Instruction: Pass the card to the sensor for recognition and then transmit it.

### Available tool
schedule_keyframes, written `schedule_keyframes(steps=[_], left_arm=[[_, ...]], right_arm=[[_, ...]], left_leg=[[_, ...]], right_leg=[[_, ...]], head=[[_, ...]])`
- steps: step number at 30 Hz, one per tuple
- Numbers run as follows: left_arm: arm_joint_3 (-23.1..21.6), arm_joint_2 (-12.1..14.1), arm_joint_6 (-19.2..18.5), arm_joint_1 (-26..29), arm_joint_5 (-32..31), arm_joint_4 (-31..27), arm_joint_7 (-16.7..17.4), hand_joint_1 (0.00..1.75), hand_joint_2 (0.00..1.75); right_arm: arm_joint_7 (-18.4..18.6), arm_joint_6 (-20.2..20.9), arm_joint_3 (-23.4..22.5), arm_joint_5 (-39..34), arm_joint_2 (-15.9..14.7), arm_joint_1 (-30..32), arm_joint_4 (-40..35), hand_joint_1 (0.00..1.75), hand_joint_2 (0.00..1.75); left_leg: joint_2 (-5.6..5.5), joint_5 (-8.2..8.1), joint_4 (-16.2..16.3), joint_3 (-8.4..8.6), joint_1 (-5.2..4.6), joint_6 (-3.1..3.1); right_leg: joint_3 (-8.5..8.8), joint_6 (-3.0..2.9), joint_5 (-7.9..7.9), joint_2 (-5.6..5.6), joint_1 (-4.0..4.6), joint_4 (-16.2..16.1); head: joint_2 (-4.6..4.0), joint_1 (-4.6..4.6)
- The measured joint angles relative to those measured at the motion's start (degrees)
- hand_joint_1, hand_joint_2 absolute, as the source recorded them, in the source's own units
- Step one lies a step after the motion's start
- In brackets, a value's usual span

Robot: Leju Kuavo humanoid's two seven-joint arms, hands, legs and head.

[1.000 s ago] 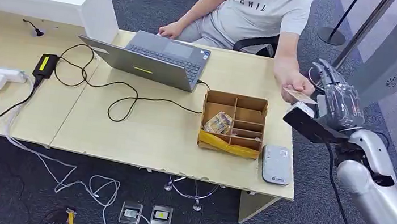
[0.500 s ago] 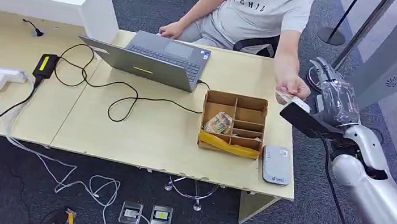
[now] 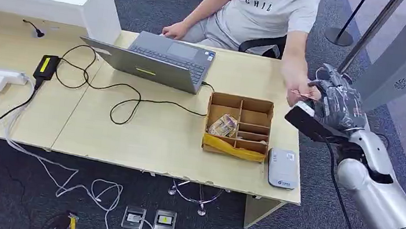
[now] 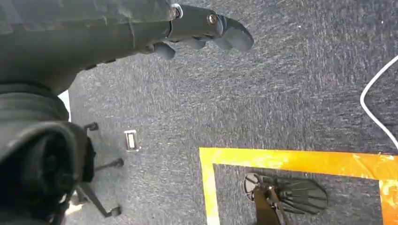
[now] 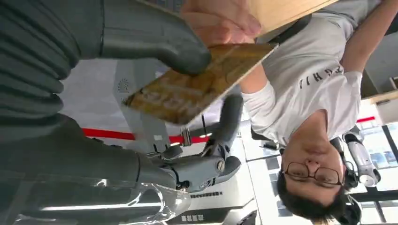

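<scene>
The flat golden-brown card [image 5: 197, 86] sits beyond the far right corner of the pale wooden bench [image 3: 146, 131], pinched under the thumb of the right hand [image 3: 339, 105], and the seated person's hand [image 3: 303, 92] grips its other end. On the bench near the right edge, the grey rounded card sensor [image 3: 282, 168] lies just beside the partitioned cardboard box [image 3: 239, 126]. A grey laptop [image 3: 155, 59] stands along the far edge. The left hand [image 4: 187, 28] hangs above dark carpet, fingers nearly straight, holding nothing.
</scene>
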Motion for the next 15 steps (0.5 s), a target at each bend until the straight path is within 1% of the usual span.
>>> schedule_keyframes(steps=[11,15], left_arm=[[0.0,0.0,0.0,-0.1,-0.2,0.0,0.1,0.0,0.0],[0.1,0.0,0.0,-0.1,-0.1,0.0,0.1,0.0,0.0]], right_arm=[[0.0,-0.2,-0.1,0.2,0.1,0.0,0.0,1.75,1.75],[-0.1,-0.2,-0.8,0.1,0.2,-0.3,0.0,1.75,1.75]], left_leg=[[0.0,0.0,0.0,0.0,0.0,0.0],[0.0,0.0,0.0,0.0,0.0,0.0]], right_leg=[[0.0,0.0,0.0,0.0,0.0,0.0],[0.01,0.0,0.0,0.0,0.0,0.0]], head=[[0.0,-0.02],[-0.02,0.0]])
